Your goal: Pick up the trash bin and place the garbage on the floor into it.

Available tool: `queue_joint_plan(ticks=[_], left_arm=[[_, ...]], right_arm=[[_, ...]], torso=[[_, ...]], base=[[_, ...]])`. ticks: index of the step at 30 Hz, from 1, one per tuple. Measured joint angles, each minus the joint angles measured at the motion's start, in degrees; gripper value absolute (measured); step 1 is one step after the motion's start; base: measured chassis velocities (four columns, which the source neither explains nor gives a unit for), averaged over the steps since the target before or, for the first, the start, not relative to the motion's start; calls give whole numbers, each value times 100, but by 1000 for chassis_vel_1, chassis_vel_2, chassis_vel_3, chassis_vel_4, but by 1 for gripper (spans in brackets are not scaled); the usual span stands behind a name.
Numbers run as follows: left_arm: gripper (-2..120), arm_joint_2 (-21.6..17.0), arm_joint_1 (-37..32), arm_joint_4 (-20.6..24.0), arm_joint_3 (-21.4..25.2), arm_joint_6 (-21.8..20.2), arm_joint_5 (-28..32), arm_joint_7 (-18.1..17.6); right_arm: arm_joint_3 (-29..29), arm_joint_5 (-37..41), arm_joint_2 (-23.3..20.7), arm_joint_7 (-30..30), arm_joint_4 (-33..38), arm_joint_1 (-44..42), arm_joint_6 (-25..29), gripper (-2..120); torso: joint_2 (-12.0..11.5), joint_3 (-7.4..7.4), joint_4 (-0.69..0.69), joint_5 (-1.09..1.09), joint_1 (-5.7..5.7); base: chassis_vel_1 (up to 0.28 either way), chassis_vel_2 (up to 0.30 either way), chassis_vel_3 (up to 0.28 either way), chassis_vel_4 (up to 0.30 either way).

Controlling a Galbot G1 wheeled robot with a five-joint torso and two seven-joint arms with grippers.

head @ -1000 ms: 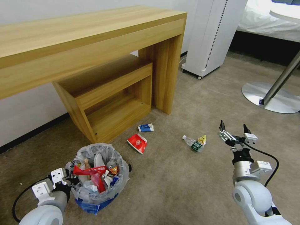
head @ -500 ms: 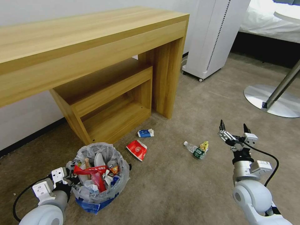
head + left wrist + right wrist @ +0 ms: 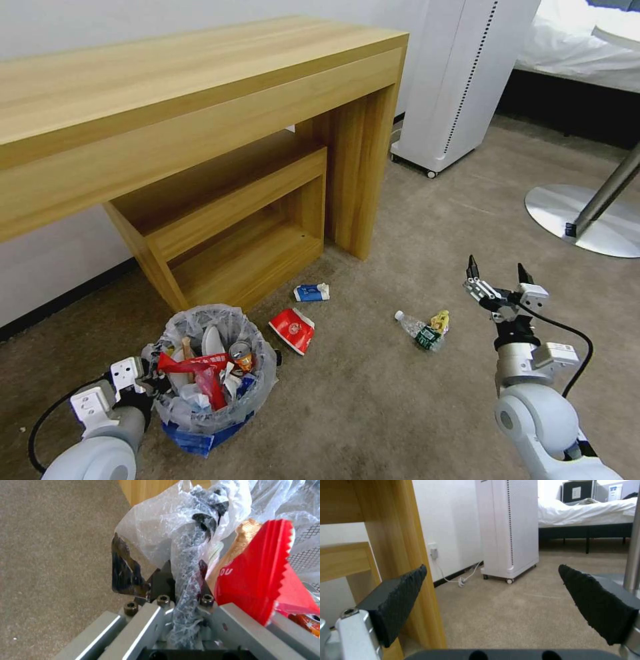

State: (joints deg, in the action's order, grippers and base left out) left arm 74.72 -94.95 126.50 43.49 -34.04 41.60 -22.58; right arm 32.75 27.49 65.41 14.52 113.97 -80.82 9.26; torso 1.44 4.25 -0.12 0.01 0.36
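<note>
The trash bin (image 3: 212, 393), lined with clear plastic and holding a red wrapper (image 3: 256, 580), a can and other litter, is at the lower left of the head view. My left gripper (image 3: 152, 385) is shut on its bag-covered rim (image 3: 186, 555). On the beige floor (image 3: 373, 400) lie a red cup (image 3: 292, 329), a blue-white carton (image 3: 311, 292) and a clear bottle (image 3: 419, 331) beside a small yellow piece (image 3: 439, 322). My right gripper (image 3: 496, 279) hangs open and empty to the right of the bottle, above the carpet, fingers (image 3: 396, 597) wide apart.
A wooden desk (image 3: 200, 100) with a lower shelf unit (image 3: 233, 227) stands behind the litter. A white wheeled appliance (image 3: 460, 73) is at the back right, with a wall socket and cable (image 3: 460, 580) nearby. A round metal table base (image 3: 587, 213) and a bed (image 3: 580, 47) are on the right.
The whole head view has shifted: desk and floor litter sit slightly lower and to the right, so the camera moved. Both arms and the held bin keep their places in the picture.
</note>
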Motion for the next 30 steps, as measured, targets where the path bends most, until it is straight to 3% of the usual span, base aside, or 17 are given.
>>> queue_joint_plan(ticks=[30], left_arm=[[0,92,39,-45,3,0,-21,1]], right_arm=[[-290,85,-277,-179,-320,217,170,100]], torso=[[0,0,0,0,0]], base=[[0,0,0,0]])
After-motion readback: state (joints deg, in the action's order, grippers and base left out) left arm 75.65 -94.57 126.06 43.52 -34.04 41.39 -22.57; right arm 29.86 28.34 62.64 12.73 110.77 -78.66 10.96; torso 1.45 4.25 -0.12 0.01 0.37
